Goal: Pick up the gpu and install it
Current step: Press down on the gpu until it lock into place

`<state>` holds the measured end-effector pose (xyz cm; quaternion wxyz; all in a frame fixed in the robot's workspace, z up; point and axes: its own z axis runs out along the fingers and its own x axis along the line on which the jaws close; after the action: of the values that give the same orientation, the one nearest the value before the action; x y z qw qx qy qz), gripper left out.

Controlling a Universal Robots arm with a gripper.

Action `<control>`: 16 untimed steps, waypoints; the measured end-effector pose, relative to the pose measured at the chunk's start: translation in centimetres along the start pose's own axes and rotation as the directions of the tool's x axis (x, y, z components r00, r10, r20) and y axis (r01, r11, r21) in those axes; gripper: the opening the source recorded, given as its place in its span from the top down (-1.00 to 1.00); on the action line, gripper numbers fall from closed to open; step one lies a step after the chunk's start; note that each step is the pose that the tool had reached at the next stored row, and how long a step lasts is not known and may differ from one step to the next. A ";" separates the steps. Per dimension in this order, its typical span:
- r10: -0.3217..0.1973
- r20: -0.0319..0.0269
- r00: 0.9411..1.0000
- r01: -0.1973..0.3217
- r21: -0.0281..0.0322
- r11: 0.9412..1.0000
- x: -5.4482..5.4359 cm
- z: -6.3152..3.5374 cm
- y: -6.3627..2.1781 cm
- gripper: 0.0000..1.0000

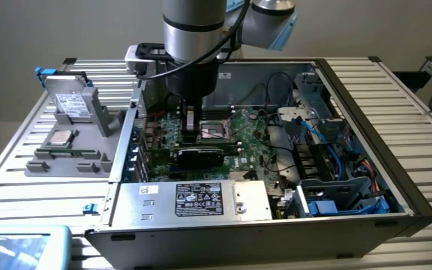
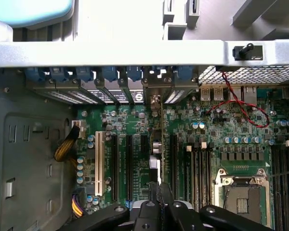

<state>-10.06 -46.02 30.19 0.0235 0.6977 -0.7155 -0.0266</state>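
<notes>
The gpu (image 1: 198, 154) stands on edge over the green motherboard (image 1: 255, 143) inside the open computer case (image 1: 366, 121), its black cooler facing the case front. In the wrist view the gpu (image 2: 161, 139) appears edge-on as a thin line along the expansion slots, its silver bracket meeting the rear slot openings. My gripper (image 1: 191, 128) reaches straight down onto the card's top edge. In the wrist view the gripper (image 2: 159, 191) has its black fingers pressed together on that edge. Whether the card sits fully in its slot I cannot tell.
The CPU socket (image 1: 217, 130) lies just beside the card. A silver power supply (image 1: 201, 199) fills the case front, and blue cables (image 1: 327, 135) and drive cages crowd the exterior view's right. A hard drive (image 1: 72, 104) rests in a grey fixture (image 1: 73, 152) outside the case.
</notes>
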 end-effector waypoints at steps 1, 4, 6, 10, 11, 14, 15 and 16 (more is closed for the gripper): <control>0.000 -0.001 1.000 0.000 0.000 1.000 0.0 0.02 0.00 0.76; 0.001 -0.007 1.000 -0.001 0.001 1.000 -0.1 0.36 0.53 0.76; 0.001 -0.011 1.000 -0.001 0.002 1.000 -0.2 0.63 1.02 0.76; 0.002 -0.019 1.000 -0.001 0.028 1.000 -0.5 0.87 1.43 0.76; 0.002 -0.024 1.000 -0.001 0.038 0.999 -0.6 0.90 1.48 0.76; 0.003 -0.032 0.999 -0.002 0.042 0.999 -0.6 1.24 1.81 0.76; 0.003 -0.032 0.999 -0.002 0.043 0.999 -0.6 1.38 1.86 0.76; 0.003 -0.033 0.999 -0.002 0.043 0.999 -0.6 1.50 1.85 0.76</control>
<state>-12.00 -45.37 28.82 0.0204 0.6976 -0.7162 0.0001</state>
